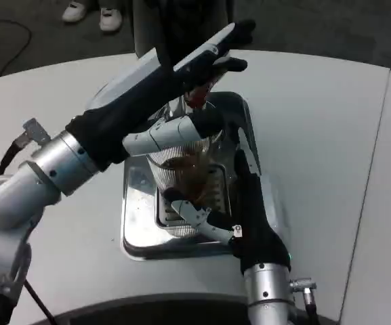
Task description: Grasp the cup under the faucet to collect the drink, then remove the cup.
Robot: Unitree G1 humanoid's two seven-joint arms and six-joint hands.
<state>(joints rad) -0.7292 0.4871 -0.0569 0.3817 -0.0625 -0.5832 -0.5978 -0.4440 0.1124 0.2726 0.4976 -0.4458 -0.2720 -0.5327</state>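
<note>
The right hand [239,203] is open beside the cup's lower wall; brown drink shows inside. The cup stands on the tray [137,233], just beyond that hand's palm and under the left hand [202,57], which reaches over the tap; I cannot tell whether it presses or holds anything there. To fill well, keep the cup upright and steady, squeeze lightly, and lift away only once flow stops.

The cup [185,172] stands on the tray [137,233], between both hands.
</note>
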